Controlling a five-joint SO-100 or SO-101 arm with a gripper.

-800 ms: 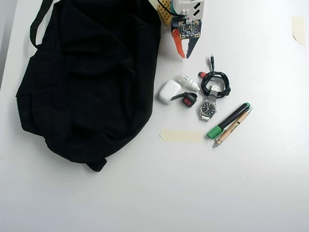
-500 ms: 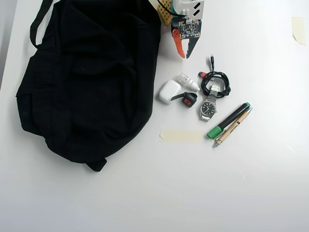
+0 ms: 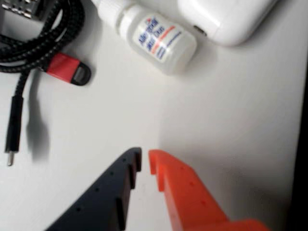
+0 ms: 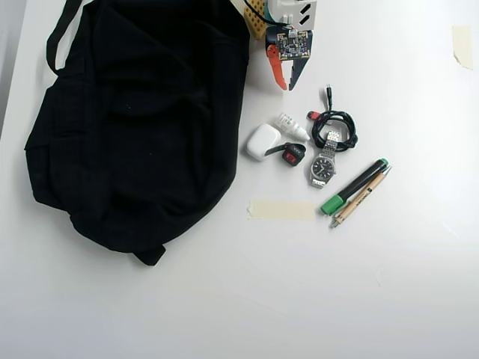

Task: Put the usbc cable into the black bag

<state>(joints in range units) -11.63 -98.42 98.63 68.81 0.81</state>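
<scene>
The USB-C cable (image 4: 334, 123) is a black braided coil with a red strap, lying right of centre in the overhead view; in the wrist view it (image 3: 36, 41) sits top left with its plug end (image 3: 12, 137) trailing down. The black bag (image 4: 142, 120) fills the left of the overhead view, flat on the white table. My gripper (image 4: 287, 82) hangs at the top, between the bag and the cable, above the table. In the wrist view the gripper (image 3: 145, 161) shows a black and an orange finger nearly together, holding nothing.
A white dropper bottle (image 4: 292, 127), a white earbud case (image 4: 262, 141), a small black-and-red item (image 4: 293, 154), a steel watch (image 4: 325, 164), two pens (image 4: 358, 193) and a tape strip (image 4: 282, 210) lie near the cable. The bottle (image 3: 156, 36) and case (image 3: 226, 17) show in the wrist view.
</scene>
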